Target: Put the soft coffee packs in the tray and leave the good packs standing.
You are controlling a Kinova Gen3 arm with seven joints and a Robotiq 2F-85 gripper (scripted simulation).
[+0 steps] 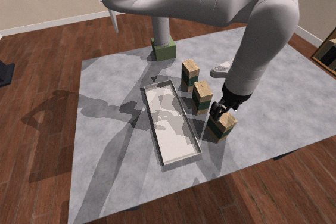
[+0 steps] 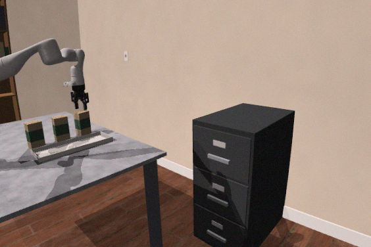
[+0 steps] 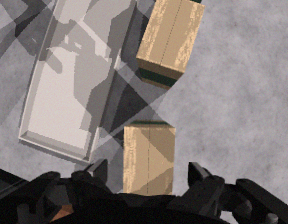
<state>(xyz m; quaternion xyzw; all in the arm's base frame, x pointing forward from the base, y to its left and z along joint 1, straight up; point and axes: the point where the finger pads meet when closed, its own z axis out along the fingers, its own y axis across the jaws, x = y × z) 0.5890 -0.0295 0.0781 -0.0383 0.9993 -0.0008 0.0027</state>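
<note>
Three tan coffee packs with green bands stand upright in a row on the grey table beside the tray [image 1: 170,121]. The far pack [image 1: 189,74] and the middle pack [image 1: 202,96] stand free. My gripper [image 1: 220,111] is open and hangs just above the top of the near pack [image 1: 221,127], with nothing between its fingers. In the wrist view the near pack [image 3: 149,159] lies straight under my gripper [image 3: 147,171], between the two fingers, and the middle pack [image 3: 169,38] is beyond it. In the side view my gripper [image 2: 79,101] is a little above the near pack [image 2: 82,123].
The long shallow grey tray [image 3: 82,63] lies empty to the left of the pack row. The arm's green base [image 1: 162,49] stands at the back of the table. A black filing cabinet [image 2: 241,172] stands off the table.
</note>
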